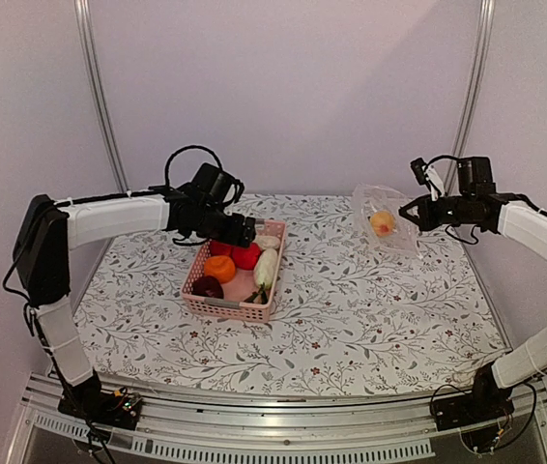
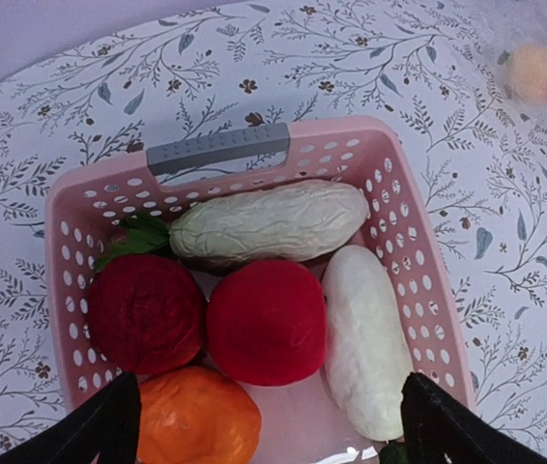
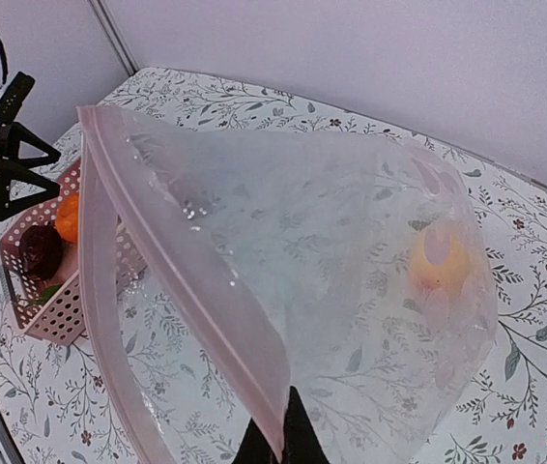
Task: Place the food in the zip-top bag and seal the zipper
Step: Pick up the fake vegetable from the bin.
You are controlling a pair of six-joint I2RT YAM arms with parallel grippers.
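The pink basket (image 1: 254, 311) holds the food: an orange (image 2: 196, 420), two red pieces (image 2: 266, 321) (image 2: 143, 311) and two long white pieces (image 2: 269, 222) (image 2: 365, 338). A dark maroon piece (image 1: 207, 286) lies at the basket's near end. My left gripper (image 2: 269, 435) is open and empty, hovering over the basket (image 2: 389, 184). My right gripper (image 3: 278, 443) is shut on the pale pink zipper (image 3: 187, 271) of the clear zip-top bag (image 3: 331, 251). It holds the bag's mouth lifted and open at the table's far right (image 1: 389, 208). A yellow peach (image 3: 438, 266) lies inside the bag.
The floral tablecloth (image 1: 351, 309) covers the table. A metal rail (image 1: 283, 411) runs along the near edge, and pale walls with metal poles (image 1: 100, 87) close in the back and sides. The basket and my left gripper also show at the left of the right wrist view (image 3: 46, 309).
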